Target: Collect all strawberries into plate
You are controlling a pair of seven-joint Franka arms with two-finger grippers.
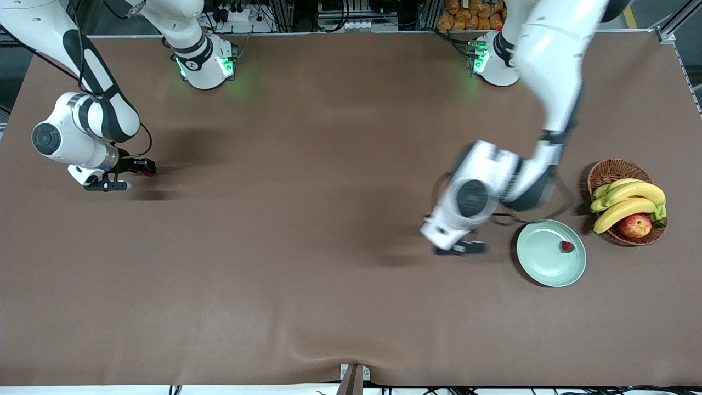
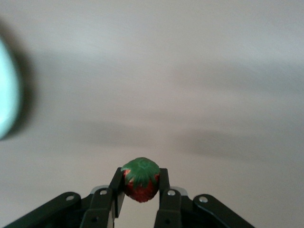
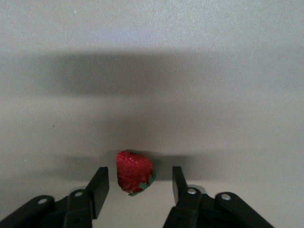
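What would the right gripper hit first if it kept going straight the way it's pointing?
Probably the strawberry lying between the right gripper's open fingers, then bare table; depth is hard to judge.

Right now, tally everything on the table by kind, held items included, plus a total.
Strawberries: 3. One on the plate, one shut in the left pincer, one on the table between the right pincer's open fingers.
Plates: 1
Baskets: 1
Bananas: 3
Apples: 1
Total: 9
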